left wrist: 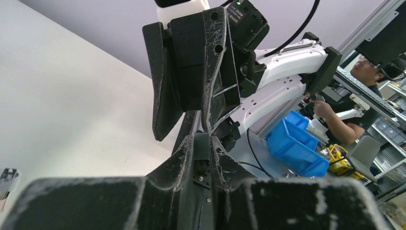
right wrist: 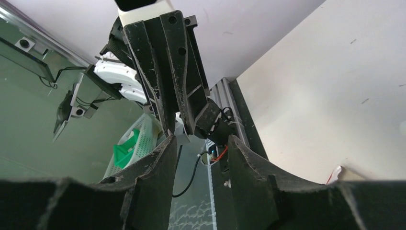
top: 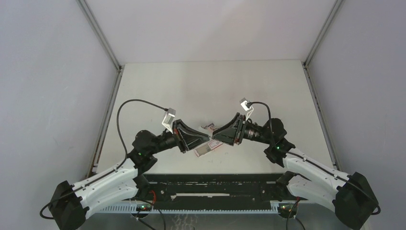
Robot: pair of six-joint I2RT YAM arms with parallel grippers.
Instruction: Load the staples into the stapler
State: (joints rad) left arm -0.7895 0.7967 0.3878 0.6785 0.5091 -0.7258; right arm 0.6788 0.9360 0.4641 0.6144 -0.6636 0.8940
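The left arm [top: 110, 175] reaches from the near left corner in towards the middle of the table [top: 210, 86]. The left gripper [top: 208, 139] is held high and level there, pointing right. Its own camera shows the fingers [left wrist: 184, 153] drawn in to a narrow slot. Whether anything thin is pinched in that slot I cannot tell, since the gap is dark.

The two grippers meet tip to tip at the centre of the table. Right below and just in front of that meeting point lies the stapler [top: 205, 149], a pale, pink-edged long thing set at a slant on the table. Neither gripper is seen to have hold of it. A small white and red piece [top: 208, 126] lies just behind the tips, apart from the stapler. The staples themselves are too small to make out.

The right gripper [top: 214, 135] points left, facing the other. Its camera shows the fingers [right wrist: 160, 163] standing plainly apart with a clear gap between them and nothing in it. The left gripper's tip sits just above that gap, close to one finger. The right arm [top: 311, 167] runs back to the near right corner.

Beyond the table, the left wrist view shows blue bins [left wrist: 297, 143] and a seated person [left wrist: 356, 110]
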